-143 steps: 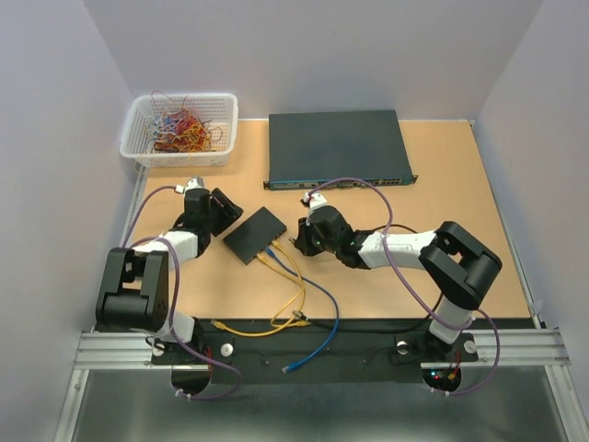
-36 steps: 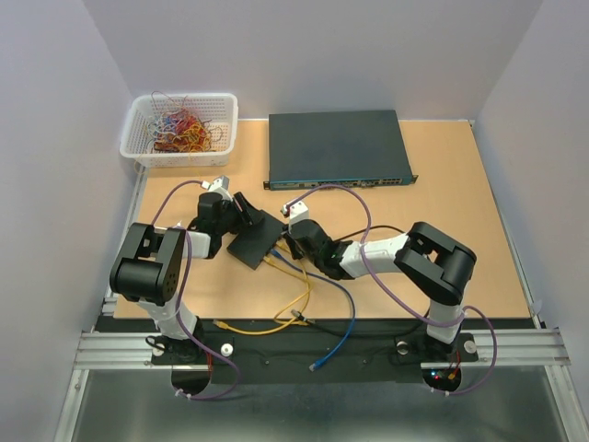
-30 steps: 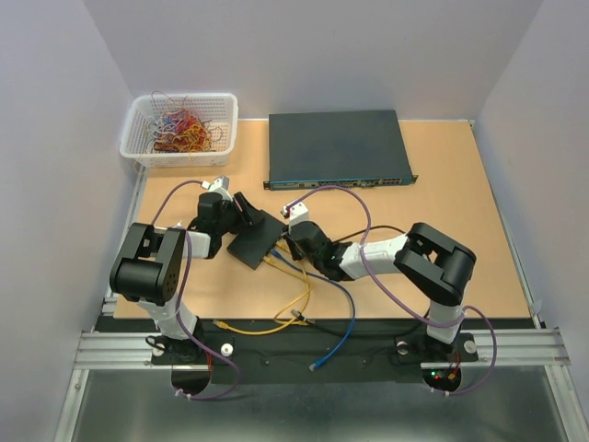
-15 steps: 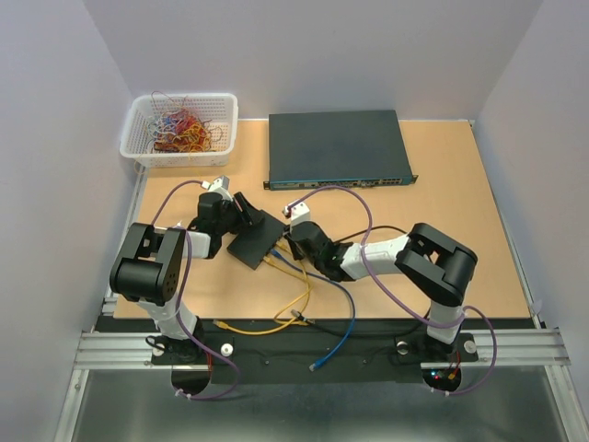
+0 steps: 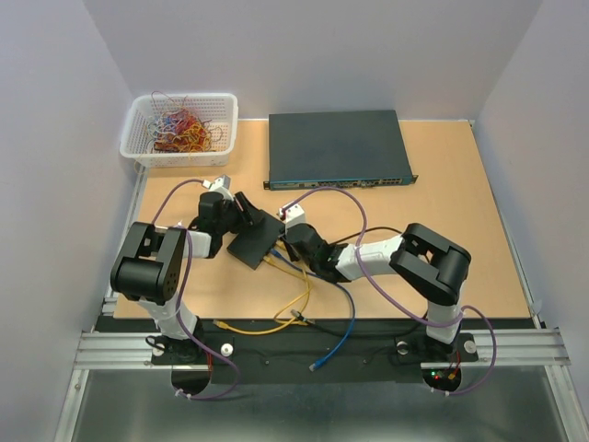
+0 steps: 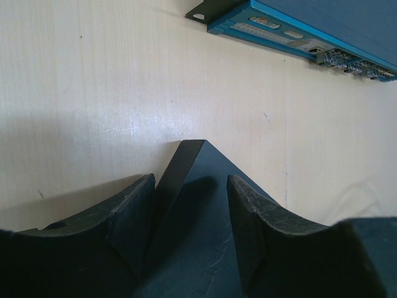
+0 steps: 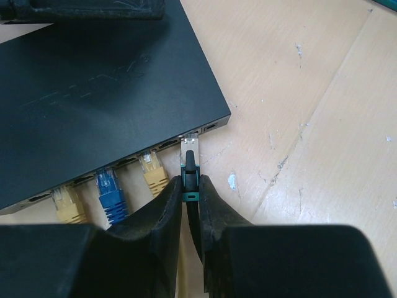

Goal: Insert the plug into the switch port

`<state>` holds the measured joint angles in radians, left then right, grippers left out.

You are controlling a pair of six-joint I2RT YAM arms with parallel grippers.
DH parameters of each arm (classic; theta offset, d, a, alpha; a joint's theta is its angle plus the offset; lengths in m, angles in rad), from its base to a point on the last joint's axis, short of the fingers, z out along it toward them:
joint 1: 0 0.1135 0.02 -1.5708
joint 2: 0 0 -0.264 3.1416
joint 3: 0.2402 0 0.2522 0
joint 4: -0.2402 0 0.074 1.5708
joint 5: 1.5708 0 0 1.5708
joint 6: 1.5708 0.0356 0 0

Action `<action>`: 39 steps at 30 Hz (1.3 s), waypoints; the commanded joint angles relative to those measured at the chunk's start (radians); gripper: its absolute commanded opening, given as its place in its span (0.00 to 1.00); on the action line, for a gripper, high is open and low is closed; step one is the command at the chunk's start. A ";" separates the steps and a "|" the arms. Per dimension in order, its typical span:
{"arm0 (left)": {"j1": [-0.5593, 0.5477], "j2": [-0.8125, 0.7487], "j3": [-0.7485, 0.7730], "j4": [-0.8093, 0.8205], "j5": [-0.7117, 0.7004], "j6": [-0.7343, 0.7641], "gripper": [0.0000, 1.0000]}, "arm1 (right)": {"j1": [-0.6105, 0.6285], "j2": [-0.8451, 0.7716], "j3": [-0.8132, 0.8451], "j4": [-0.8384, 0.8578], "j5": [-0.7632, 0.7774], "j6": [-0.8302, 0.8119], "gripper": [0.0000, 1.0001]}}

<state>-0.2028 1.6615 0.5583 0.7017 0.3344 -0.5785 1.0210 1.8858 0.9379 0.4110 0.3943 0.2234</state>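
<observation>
The small black box (image 5: 255, 238) lies left of centre, with its row of ports facing the near right. My left gripper (image 5: 242, 211) is part open at its far corner; in the left wrist view the fingers (image 6: 131, 211) straddle the box corner (image 6: 197, 205). My right gripper (image 5: 294, 241) is shut on a black cable's plug (image 7: 190, 155) with a teal boot. The plug's clear tip sits at the mouth of a port (image 7: 189, 135) near the right end of the box (image 7: 105, 93). Two yellow plugs (image 7: 152, 172) and a blue plug (image 7: 111, 189) sit in ports to its left.
The large grey-blue rack switch (image 5: 336, 147) stands at the back and shows in the left wrist view (image 6: 310, 37). A white basket of coloured wires (image 5: 180, 129) is at the back left. Yellow cables (image 5: 276, 318) and a blue cable (image 5: 339, 327) trail to the near edge.
My left gripper has moved onto the box's far corner. My right gripper has moved left with the plug, up to the box's port edge, creeping slightly closer in the last second.
</observation>
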 commanded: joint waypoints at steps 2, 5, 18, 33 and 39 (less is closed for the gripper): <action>-0.035 0.030 0.020 -0.033 0.049 0.023 0.61 | 0.017 -0.017 -0.002 0.120 -0.081 -0.080 0.01; -0.040 0.040 0.026 -0.030 0.061 0.032 0.61 | 0.017 -0.039 -0.011 0.129 -0.133 -0.111 0.00; -0.084 0.099 0.048 0.004 0.141 0.046 0.59 | 0.016 -0.025 -0.016 0.175 -0.181 -0.177 0.00; -0.156 0.132 0.014 0.002 0.123 0.025 0.58 | -0.022 0.027 0.010 0.246 -0.176 -0.183 0.00; -0.184 0.144 0.014 -0.010 0.089 0.028 0.58 | -0.022 0.009 0.050 0.246 -0.192 -0.206 0.00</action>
<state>-0.2871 1.7687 0.6075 0.8364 0.2901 -0.4973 1.0023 1.8942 0.9024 0.4702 0.2676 0.0322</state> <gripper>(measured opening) 0.584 0.196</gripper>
